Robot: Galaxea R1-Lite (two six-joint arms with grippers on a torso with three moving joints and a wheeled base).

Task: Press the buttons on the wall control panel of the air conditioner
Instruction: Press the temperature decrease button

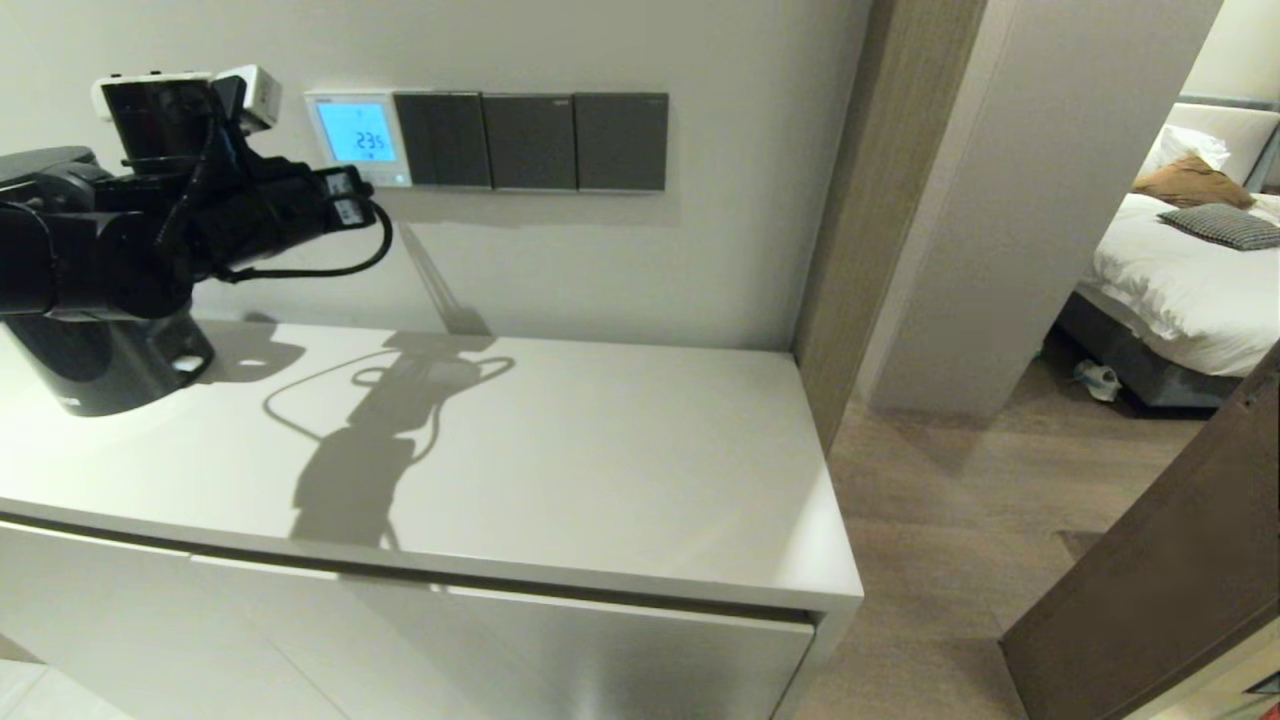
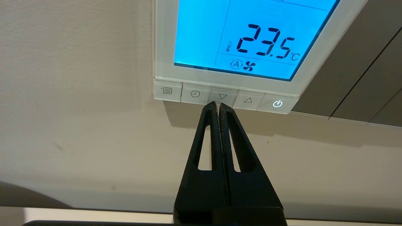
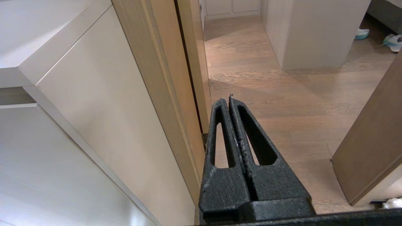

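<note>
Both grippers' jaws clenched empty: left gripper (image 2: pixel 218 105) at the wall control panel's (image 2: pixel 163 40) buttons (image 2: pixel 222 96), right gripper (image 3: pixel 229 101) parked low.

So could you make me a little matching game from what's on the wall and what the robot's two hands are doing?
Things:
1. wall control panel
2. left hand
3. right hand
4. switch plates

States:
A. shut, low beside the cabinet, above wood floor
B. dark grey, in a row on the wall
C. screen lit blue, reading 23.5
D. shut, tips at the down-arrow button

Pairs: 1-C, 2-D, 3-A, 4-B
</note>
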